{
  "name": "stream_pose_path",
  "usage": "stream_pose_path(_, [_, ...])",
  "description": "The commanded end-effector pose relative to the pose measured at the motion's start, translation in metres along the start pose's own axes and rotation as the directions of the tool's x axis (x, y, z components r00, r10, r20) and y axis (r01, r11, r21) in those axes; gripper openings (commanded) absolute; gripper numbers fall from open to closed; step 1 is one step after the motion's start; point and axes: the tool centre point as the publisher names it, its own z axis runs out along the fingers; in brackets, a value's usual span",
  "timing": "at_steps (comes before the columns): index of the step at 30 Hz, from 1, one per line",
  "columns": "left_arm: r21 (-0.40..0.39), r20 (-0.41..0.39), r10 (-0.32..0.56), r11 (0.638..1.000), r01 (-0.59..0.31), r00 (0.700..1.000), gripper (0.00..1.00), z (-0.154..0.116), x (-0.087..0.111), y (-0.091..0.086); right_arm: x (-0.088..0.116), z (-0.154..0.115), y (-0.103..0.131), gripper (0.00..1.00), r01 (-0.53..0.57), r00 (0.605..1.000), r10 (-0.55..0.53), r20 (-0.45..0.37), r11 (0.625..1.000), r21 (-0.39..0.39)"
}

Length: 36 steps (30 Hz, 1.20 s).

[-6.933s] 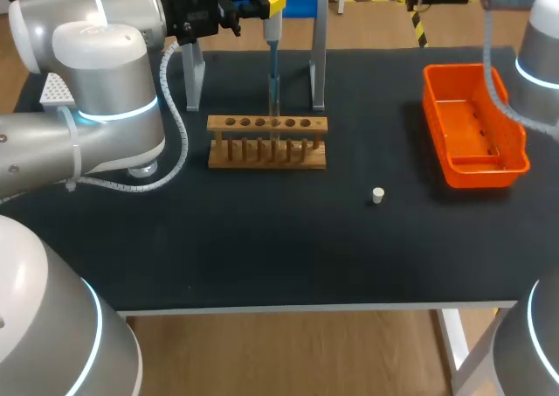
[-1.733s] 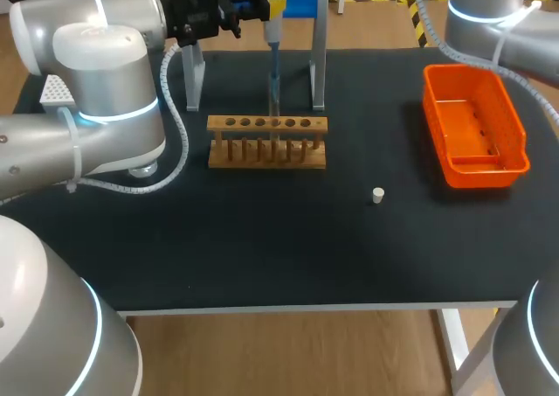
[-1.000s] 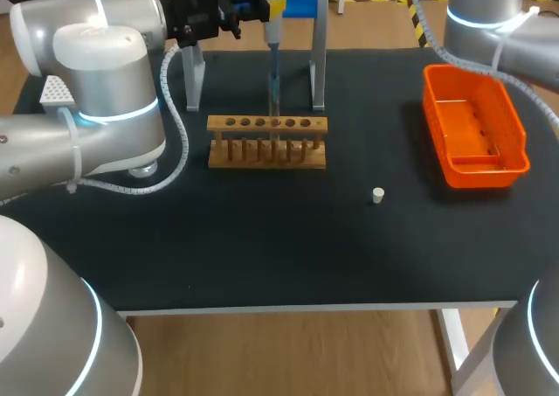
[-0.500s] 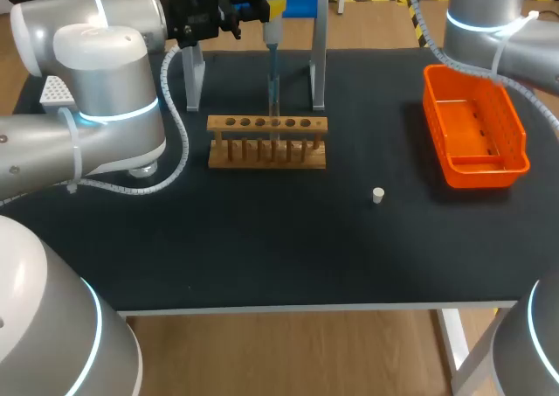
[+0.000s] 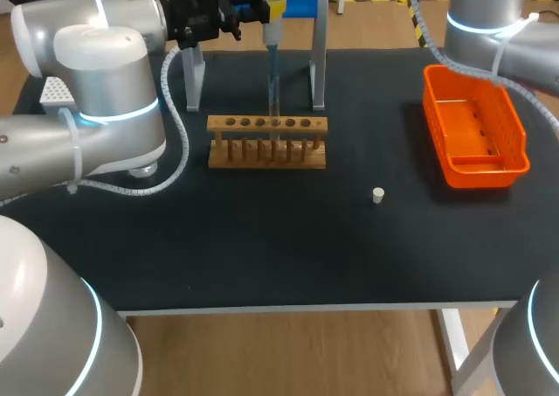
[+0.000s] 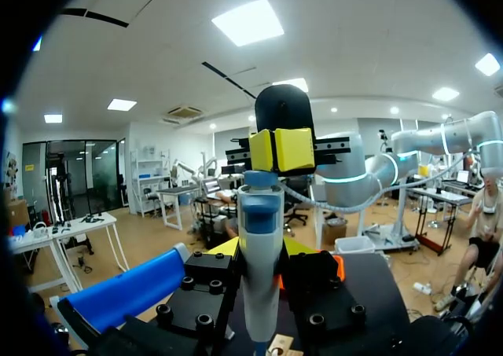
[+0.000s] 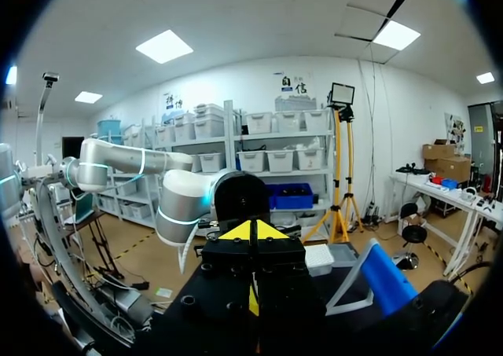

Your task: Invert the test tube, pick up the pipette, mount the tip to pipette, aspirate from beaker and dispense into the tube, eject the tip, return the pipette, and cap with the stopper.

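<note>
The black table (image 5: 262, 256) shows a wide band of bare top along its near edge, from 7 o'clock round to 5 o'clock. At 9 o'clock the bulky grey-and-white left arm (image 5: 105, 72) overhangs the left edge. It partly hides one white perforated block (image 5: 52, 88) there.

Toward 12 o'clock of the table's middle stands one light wooden rack (image 5: 267, 141) with six holes in a row. One grey metal stand (image 5: 318, 72), two uprights with a blue bar across, rises just behind the rack, near the far edge.

The left gripper (image 6: 277, 150) is clamped on the top of one white-and-blue pipette (image 5: 272, 31), which hangs upright between the two uprights. The pipette's slim lower end goes down to the fourth hole from the left, where one clear glass test tube (image 5: 273, 94) stands.

At 4 o'clock of the rack one small white stopper (image 5: 377, 195) lies alone, well apart from both rack and tray. One orange plastic tray (image 5: 487, 176) sits at 3 o'clock, near the right edge.

The white right arm (image 5: 489, 11) comes in at 1 o'clock, beyond the far edge. In its wrist view the right gripper (image 7: 253, 232) has its two yellow tips pressed together.
</note>
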Motion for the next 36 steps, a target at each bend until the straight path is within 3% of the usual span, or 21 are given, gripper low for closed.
stream_pose_path(1, [0.003, 0.005, 0.001, 1.000, -0.001, 1.000, 0.00, 0.001, 0.001, -0.005, -0.001, -0.002, 0.001, 0.00, 0.011, 1.000, -0.011, 0.001, 1.000, 0.008])
stream_pose_path(14, [0.003, 0.005, 0.001, 1.000, -0.001, 1.000, 0.00, 0.001, 0.001, -0.005, 0.002, -0.006, 0.020, 0.00, 0.065, 0.998, -0.065, 0.013, 0.998, 0.021])
stream_pose_path(16, [0.003, 0.005, 0.001, 1.000, -0.001, 1.000, 0.00, 0.001, 0.001, -0.005, 0.003, -0.008, 0.023, 0.41, 0.074, 0.997, -0.075, 0.019, 0.997, 0.028])
stream_pose_path(18, [0.003, 0.005, 0.001, 1.000, -0.001, 1.000, 0.00, 0.001, 0.001, -0.005, 0.005, -0.013, 0.026, 1.00, 0.081, 0.996, -0.082, 0.027, 0.996, 0.033])
stream_pose_path(30, [0.003, 0.005, 0.001, 1.000, -0.001, 1.000, 0.00, 0.001, 0.001, -0.005, 0.021, -0.056, 0.023, 1.00, 0.109, 0.989, -0.115, 0.090, 0.991, 0.073])
stream_pose_path(36, [0.003, 0.005, 0.001, 1.000, -0.001, 1.000, 0.00, 0.001, 0.001, -0.005, 0.023, -0.076, 0.005, 1.00, 0.099, 0.988, -0.111, 0.110, 0.989, 0.112])
